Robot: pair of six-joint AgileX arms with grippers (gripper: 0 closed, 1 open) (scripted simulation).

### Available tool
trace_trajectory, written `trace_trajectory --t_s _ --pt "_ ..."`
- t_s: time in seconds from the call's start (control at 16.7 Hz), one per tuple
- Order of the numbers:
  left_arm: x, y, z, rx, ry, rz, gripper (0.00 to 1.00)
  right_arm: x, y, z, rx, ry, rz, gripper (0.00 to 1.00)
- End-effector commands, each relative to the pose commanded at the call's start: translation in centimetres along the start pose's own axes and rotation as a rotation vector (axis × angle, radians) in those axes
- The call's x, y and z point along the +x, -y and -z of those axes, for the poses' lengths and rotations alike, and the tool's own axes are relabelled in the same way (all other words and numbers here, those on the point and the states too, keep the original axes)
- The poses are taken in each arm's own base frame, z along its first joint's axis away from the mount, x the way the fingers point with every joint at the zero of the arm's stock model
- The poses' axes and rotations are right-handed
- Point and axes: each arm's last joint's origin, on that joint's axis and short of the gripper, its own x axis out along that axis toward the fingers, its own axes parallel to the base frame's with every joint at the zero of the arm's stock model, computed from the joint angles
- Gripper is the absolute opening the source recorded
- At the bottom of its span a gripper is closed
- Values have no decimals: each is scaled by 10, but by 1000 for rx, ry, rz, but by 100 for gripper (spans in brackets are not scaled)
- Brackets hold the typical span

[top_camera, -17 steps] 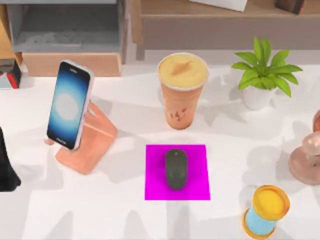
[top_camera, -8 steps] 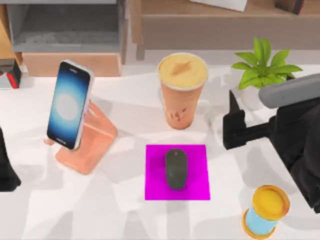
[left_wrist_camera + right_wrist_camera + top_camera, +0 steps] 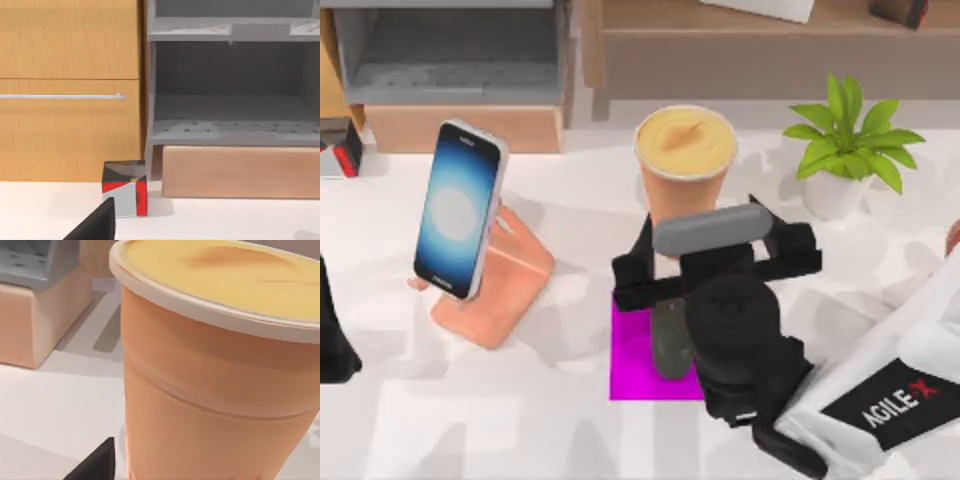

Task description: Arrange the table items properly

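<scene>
Now the right tool [image 3: 665, 262] is held just in front of the tall orange cup [image 3: 684, 165], fingers spread apart, above the oval grey mouse [image 3: 668, 340] on its flat pink mat [image 3: 632, 355]. The smooth cup looks to be grabbed next; a gentle squeeze is needed. The left tool [image 3: 335, 335] is parked far off.

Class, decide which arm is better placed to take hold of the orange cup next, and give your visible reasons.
Right. The right gripper is open directly in front of the orange cup, above the mouse. The left arm sits parked at the table's left edge.
</scene>
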Motion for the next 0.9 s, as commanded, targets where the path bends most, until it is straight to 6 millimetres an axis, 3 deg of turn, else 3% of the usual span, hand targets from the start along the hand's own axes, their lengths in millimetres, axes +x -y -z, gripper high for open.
trace_trajectory --t_s 0.18,0.36,0.9 --pt "0 0 0 0 0 0 100 19 -19 16 66 57 70 100" --pt "0 0 0 0 0 0 100 32 -27 20 128 107 114 100" --pt "0 0 0 0 0 0 100 41 -29 17 137 115 119 100"
